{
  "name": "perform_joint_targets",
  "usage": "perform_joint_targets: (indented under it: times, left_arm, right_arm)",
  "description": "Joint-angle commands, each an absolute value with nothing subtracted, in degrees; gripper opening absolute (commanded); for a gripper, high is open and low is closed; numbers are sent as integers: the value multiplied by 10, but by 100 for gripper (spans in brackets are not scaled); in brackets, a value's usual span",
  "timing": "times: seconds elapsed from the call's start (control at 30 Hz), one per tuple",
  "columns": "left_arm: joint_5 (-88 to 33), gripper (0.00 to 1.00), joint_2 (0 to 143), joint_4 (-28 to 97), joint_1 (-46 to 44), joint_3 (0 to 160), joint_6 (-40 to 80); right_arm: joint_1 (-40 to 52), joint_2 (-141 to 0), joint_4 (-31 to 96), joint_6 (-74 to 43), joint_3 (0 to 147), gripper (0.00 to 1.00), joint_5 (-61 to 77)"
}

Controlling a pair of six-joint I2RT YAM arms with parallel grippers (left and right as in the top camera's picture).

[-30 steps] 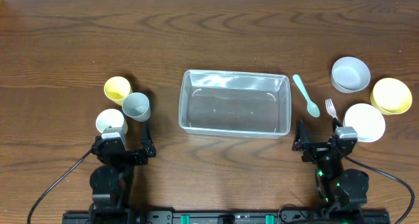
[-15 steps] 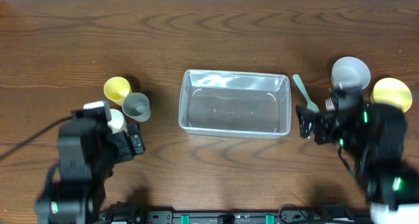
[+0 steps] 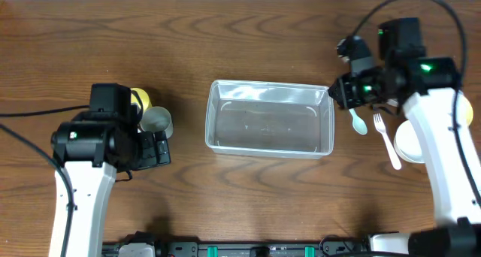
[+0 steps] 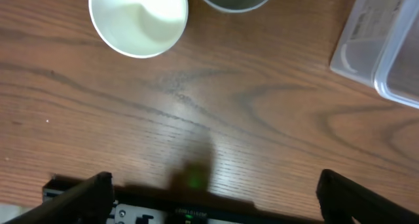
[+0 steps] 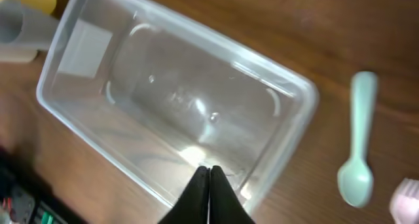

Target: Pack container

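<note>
The container (image 3: pixel 270 122) is a clear rectangular tub in the middle of the table, and it is empty. My right gripper (image 3: pixel 338 92) hangs over its right end, shut with nothing between the fingers. In the right wrist view the closed tips (image 5: pixel 208 170) sit above the near wall of the container (image 5: pixel 177 99). My left gripper (image 3: pixel 154 148) is open beside the cups at the left, well apart from the tub. Its fingers (image 4: pixel 91 188) stand wide over bare wood, and a corner of the container (image 4: pixel 383 50) shows at the right.
A pale green spoon (image 3: pixel 355 116) and a white fork (image 3: pixel 387 137) lie right of the tub, with a white bowl (image 3: pixel 413 144) partly under the right arm. A yellow cup (image 3: pixel 141 99), a grey cup (image 3: pixel 156 120) and a white cup (image 4: pixel 139 18) stand at the left.
Both arms have lifted away from the table's front edge. The right gripper travelled back over the tub's right end and shut. The left one moved up beside the cups and stays open.
</note>
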State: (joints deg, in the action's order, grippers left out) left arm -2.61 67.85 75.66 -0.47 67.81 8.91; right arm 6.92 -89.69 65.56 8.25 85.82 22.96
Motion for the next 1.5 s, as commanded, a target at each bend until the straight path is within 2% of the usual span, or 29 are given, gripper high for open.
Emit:
perform_joint_targets:
  times: [0.0, 0.03, 0.2, 0.37, 0.6, 0.9, 1.47]
  left_arm:
    - [-23, 84, 682, 761, -3, 689, 84]
    - [-23, 78, 682, 760, -3, 689, 84]
    - [-23, 34, 682, 760, -3, 689, 84]
    - [-23, 13, 682, 760, -3, 689, 84]
    - [-23, 13, 682, 758, -3, 689, 84]
    - [-23, 13, 682, 758, -3, 689, 84]
    - [-23, 14, 682, 756, -3, 689, 84]
  right_arm:
    - [102, -922, 656, 106, 872, 1, 219]
    - [109, -931, 655, 102, 872, 1, 203]
    - [135, -982, 656, 70, 871, 1, 121]
    - [139, -1041, 652, 71, 871, 1, 105]
    - [139, -1099, 605, 67, 871, 1, 75]
    - [139, -1103, 520, 22, 871, 1, -2]
    - [139, -1103, 452, 8, 871, 1, -2]
